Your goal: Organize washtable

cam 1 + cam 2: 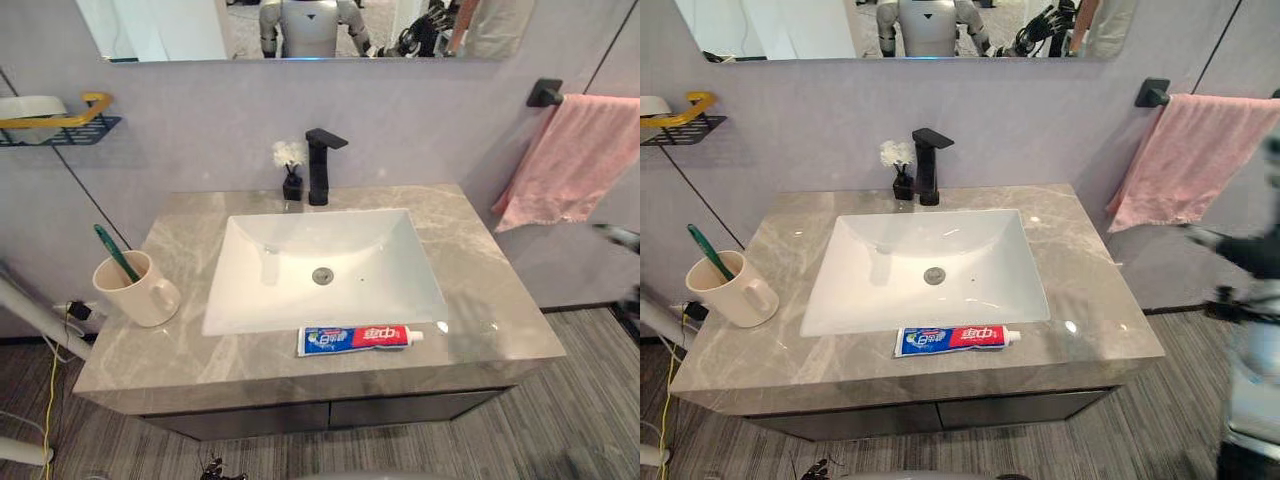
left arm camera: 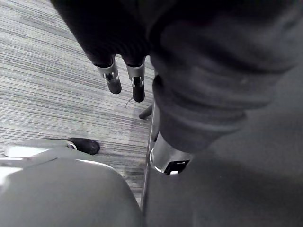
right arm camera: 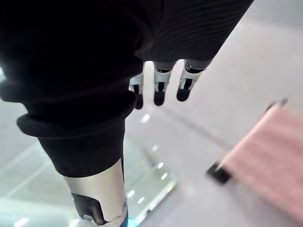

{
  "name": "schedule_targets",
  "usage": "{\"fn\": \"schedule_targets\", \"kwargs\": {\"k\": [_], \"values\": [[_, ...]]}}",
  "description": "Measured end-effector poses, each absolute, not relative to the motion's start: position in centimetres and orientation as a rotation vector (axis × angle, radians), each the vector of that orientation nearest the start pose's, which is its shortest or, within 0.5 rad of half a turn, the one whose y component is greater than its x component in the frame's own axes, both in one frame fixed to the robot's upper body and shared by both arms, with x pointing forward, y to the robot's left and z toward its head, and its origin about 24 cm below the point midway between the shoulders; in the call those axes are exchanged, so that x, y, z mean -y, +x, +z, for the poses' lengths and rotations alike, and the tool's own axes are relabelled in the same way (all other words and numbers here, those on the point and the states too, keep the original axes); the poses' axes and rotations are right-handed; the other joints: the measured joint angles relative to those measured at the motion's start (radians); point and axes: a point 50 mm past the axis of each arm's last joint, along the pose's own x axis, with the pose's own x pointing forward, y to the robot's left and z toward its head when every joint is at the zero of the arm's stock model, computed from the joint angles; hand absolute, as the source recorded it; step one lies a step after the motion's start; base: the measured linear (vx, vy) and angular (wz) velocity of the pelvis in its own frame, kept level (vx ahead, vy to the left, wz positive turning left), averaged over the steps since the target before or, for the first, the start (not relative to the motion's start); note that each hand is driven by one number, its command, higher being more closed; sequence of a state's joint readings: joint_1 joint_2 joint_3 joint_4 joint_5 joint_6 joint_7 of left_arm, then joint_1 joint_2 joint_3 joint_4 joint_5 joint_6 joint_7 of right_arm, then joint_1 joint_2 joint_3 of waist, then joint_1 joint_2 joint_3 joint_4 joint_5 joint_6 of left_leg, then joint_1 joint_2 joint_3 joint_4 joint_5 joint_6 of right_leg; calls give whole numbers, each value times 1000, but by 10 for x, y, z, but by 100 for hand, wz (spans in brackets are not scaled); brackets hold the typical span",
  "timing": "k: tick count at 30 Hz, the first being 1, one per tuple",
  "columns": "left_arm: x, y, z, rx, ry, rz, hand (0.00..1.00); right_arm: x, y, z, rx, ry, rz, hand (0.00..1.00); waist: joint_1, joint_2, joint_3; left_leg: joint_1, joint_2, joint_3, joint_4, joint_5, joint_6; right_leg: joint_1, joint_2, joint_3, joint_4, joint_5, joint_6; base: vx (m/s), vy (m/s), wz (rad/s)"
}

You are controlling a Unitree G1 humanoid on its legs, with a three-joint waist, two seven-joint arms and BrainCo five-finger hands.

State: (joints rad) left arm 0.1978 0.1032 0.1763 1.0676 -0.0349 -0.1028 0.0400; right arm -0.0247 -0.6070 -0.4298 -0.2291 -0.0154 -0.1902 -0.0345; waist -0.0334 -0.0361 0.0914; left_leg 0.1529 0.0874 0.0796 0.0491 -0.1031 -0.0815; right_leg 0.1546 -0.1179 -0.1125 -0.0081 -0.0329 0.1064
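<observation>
Near towel (image 3: 272, 153), right hand (image 3: 159, 87), fingers (image 3: 185, 84) straight

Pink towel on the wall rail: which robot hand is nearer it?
Right. The right hand hovers beside the grey marble counter, just below the pink towel; the left hand hangs low over the striped floor.

- grey marble vanity counter (image 1: 480, 300), dark cabinet front (image 1: 400, 410) under it
- pale grey wall (image 1: 200, 130) behind vanity, mirror (image 1: 180, 25) above
- grey striped floor (image 1: 570, 420) below vanity
- black wire shelf (image 1: 70, 132) on wall, left of vanity
</observation>
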Motion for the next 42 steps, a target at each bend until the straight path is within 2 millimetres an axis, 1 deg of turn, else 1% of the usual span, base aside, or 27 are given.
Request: {"fn": "schedule_targets", "kwargs": {"k": [1,2,3,4,5,6,8,10,13,16,19,21,26,28,31,32,34,38,42], "values": [[-217,49,-164,-1136,4,312,0,288,230,202,578,-669,-248,0,4,1,0,0,0,-1,0,1,1,0,-1,-1,0,0,0,-26,2,8],[-216,52,-164,-1126,12,287,0,263,242,199,592,-643,-76,0,22,5,-3,0,-2,-8,-3,3,3,3,-4,-8,0,0,0,-18,-2,12],[-215,53,-164,-1122,13,276,0,253,246,197,594,-626,-7,0,25,5,-3,0,-2,-14,-5,5,4,6,-6,-14,0,0,0,-14,-10,26],[-215,54,-163,-1120,29,250,0,232,253,192,589,-598,126,0,29,4,-4,0,-4,-25,-13,12,5,11,-8,-26,0,-1,1,-4,-11,23],[-215,55,-163,-1119,35,242,0,222,255,188,581,-581,190,0,34,4,-4,0,-5,-26,-15,14,5,11,-8,-29,0,-1,1,-11,-8,22],[-215,58,-163,-1113,48,224,0,200,258,178,549,-558,341,0,55,3,-4,-1,-10,-31,-17,18,4,12,-8,-33,-1,-1,1,-12,1,13],[-216,58,-163,-1117,59,208,0,181,258,168,522,-545,467,0,57,-2,-3,-3,-15,-52,-23,24,4,18,-10,-49,-4,-1,1,-12,-5,20],[-217,58,-163,-1125,59,194,0,158,257,157,492,-529,616,0,71,-6,-2,-3,-18,-55,-41,37,7,18,-13,-53,-6,-1,1,-13,-13,11],[-218,55,-164,-1135,62,195,0,141,252,143,441,-509,753,0,77,-14,0,-5,-24,-74,-45,41,10,23,-18,-69,-6,-2,2,-11,-6,12],[-219,55,-164,-1140,72,187,0,133,248,134,400,-518,827,0,79,-18,-1,-16,-31,-81,-49,48,12,19,-24,-82,-6,-2,3,-21,2,16],[-220,52,-165,-1158,80,179,0,128,246,127,370,-589,883,0,79,-20,-1,-18,-33,-89,-50,50,13,18,-25,-82,-5,-2,3,-9,2,2],[-220,52,-165,-1164,87,171,0,127,245,123,357,-655,896,0,79,-22,-2,-18,-32,-92,-50,50,12,18,-25,-82,-4,-2,3,0,0,0],[-219,54,-165,-1169,104,149,0,134,249,106,286,-826,869,0,78,-21,-1,-17,-32,-85,-47,51,11,16,-24,-81,-2,-2,3,0,0,0],[-219,54,-165,-1171,109,143,0,137,244,93,243,-891,863,0,78,-21,1,-16,-32,-81,-45,51,11,16,-24,-80,0,-2,3,0,0,0],[-219,54,-166,-1173,109,143,0,138,238,78,210,-945,843,0,75,-20,9,-13,-31,-77,-42,51,11,16,-24,-78,3,-2,3,-32,-2,-3],[-219,55,-165,-1171,109,142,0,139,237,76,205,-953,836,0,74,-19,15,-10,-31,-76,-41,51,10,16,-24,-77,4,-2,3,-50,-1,-2],[-219,56,-165,-1169,109,141,0,143,235,67,173,-977,797,0,74,-18,21,-9,-29,-74,-38,51,10,16,-24,-76,6,-2,3,-62,-4,-1],[-219,56,-165,-1172,108,141,0,145,232,61,158,-1012,752,0,73,-15,27,-8,-27,-70,-36,51,10,16,-23,-75,7,-2,3,-29,-5,-1],[-218,56,-166,-1181,97,146,0,143,234,61,178,-1045,707,0,71,-7,32,-8,-25,-66,-35,50,9,16,-22,-72,7,-2,3,0,0,0]]}}
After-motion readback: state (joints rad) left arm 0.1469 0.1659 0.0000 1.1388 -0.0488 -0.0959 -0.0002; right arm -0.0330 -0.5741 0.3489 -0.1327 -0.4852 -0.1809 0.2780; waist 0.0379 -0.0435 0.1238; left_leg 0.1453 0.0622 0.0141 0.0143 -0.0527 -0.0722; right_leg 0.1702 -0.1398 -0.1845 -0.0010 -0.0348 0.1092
